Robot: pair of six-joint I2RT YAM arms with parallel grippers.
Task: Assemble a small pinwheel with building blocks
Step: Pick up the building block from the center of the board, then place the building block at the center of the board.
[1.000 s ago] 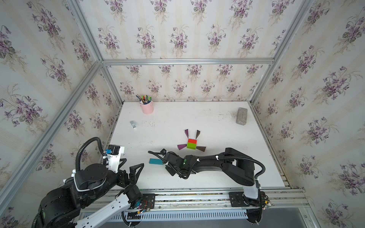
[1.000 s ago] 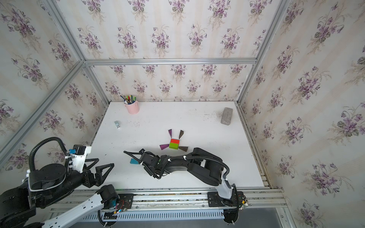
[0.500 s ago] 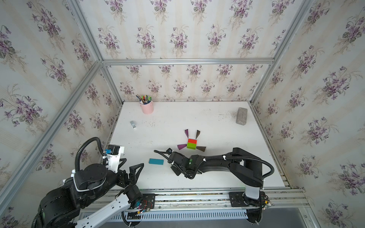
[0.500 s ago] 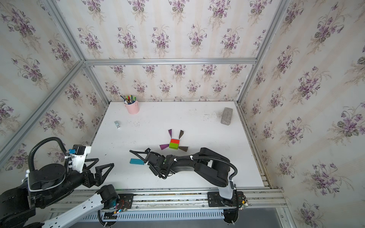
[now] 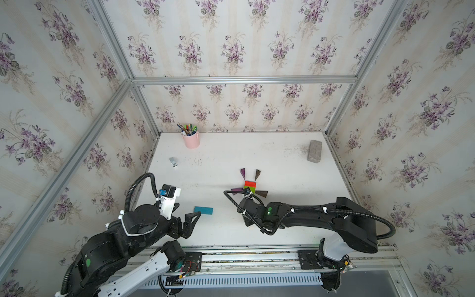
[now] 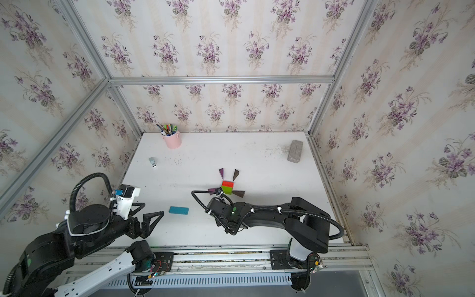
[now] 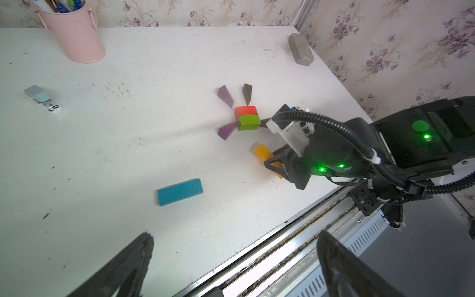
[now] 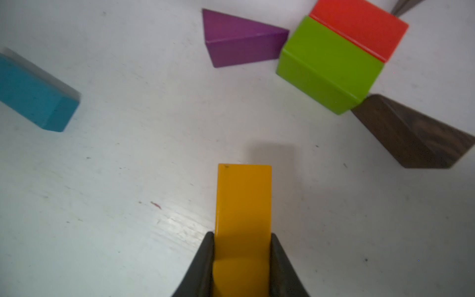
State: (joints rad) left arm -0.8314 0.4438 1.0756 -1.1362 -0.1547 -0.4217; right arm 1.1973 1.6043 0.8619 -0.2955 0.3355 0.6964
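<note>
i'm clenching the yellow bar [image 8: 244, 195] in my right fingers [image 8: 203, 257], its long axis aiming, maybe slightly off, at the green block [image 8: 326, 64] ahead; left fingers [image 7: 128, 262] are hanging released.

Purple-flowered wallpaper walls [image 5: 231, 38]; silver aluminium frame bars [image 5: 244, 79]; scuffed white tabletop [image 5: 231, 154]; soft even light

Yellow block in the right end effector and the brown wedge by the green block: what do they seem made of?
The yellow block, held in the right end effector: probably painted wood, smooth glossy coat, crisp edges; plastic not ruled out. The brown wedge: looks like dark-stained wood, streaky grain showing, duller sheen.
</note>
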